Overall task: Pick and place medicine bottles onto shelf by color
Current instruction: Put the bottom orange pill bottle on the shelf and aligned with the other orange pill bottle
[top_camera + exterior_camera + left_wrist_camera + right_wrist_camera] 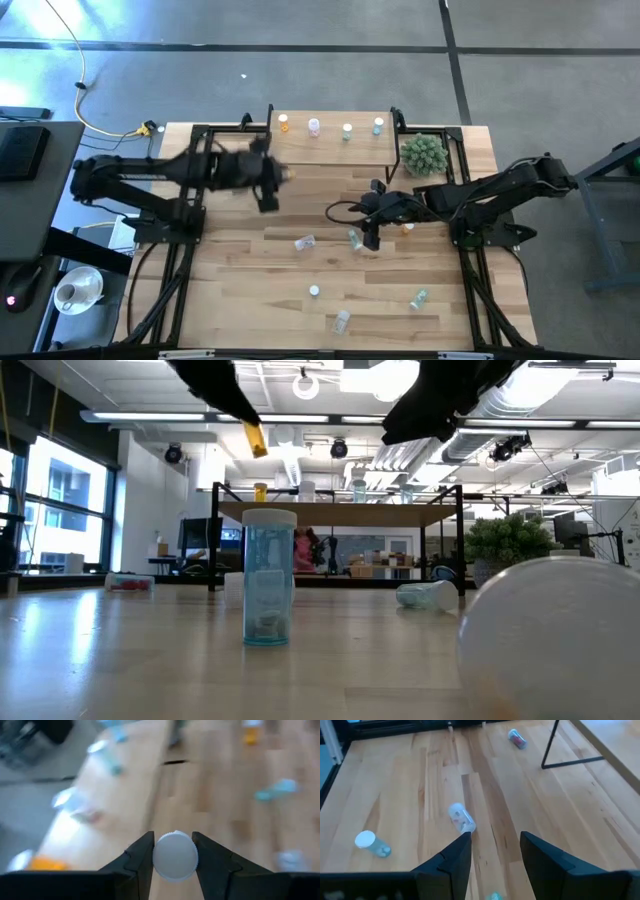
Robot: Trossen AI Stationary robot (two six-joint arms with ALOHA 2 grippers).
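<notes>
My left gripper [283,180] hangs above the table, just in front of the shelf's [330,150] left part, shut on an orange medicine bottle [256,438] with a white cap. One bottle each of orange [284,123], pink [314,126], green [347,131] and blue [378,125] stands on the shelf board. My right gripper [372,235] is open over the table's middle, nothing between its fingers [457,851]. A pink bottle [462,819] lies on its side just beyond them. An orange bottle [407,228] sits close beside the right gripper. My left gripper pinches the orange bottle between its two fingers at the white cap [175,856], one finger on each side of it. The fingers slant down. The orange body [257,440] sticks out tilted below the fingertips, clear of table and shelf.
Loose bottles dot the table: a pink one [304,242] and a green one [354,238] lying mid-table, a blue one [268,577] upright nearer the front, and two more [341,320] [419,297] near the front edge. A spiky green plant ball [423,153] stands at the shelf's right end.
</notes>
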